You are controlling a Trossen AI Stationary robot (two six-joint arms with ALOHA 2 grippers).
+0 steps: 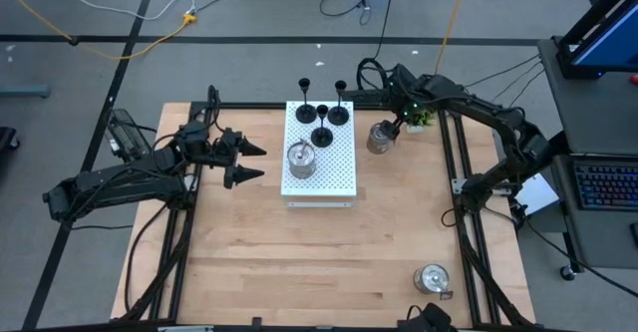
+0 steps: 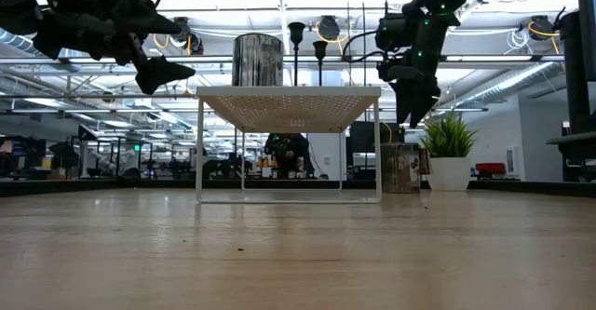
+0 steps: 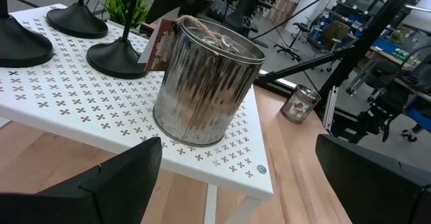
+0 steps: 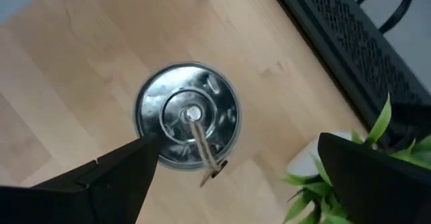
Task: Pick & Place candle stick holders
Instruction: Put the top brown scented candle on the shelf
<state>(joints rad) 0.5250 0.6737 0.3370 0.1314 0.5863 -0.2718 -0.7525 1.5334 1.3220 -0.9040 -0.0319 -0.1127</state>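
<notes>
Three black holders point(image 1: 322, 136) with thin stems stand by their round bases on the white perforated board point(image 1: 339, 177). One silver holder point(image 1: 300, 160) stands on the board's left part; it also shows in the left wrist view point(image 3: 205, 83). A second silver holder point(image 1: 380, 138) stands on the table to the right of the board. A third point(image 1: 432, 278) stands near the front right. My left gripper point(image 1: 249, 163) is open, just left of the board, level with the holder on it. My right gripper point(image 1: 396, 125) is open, above the second silver holder point(image 4: 187, 123), pointing down, apart from it.
A small green potted plant point(image 1: 421, 118) stands just right of the second silver holder, close to my right gripper; it also shows in the right wrist view point(image 4: 377, 150). The board stands on legs point(image 2: 199, 152) above the table. Bare wood lies in front of the board.
</notes>
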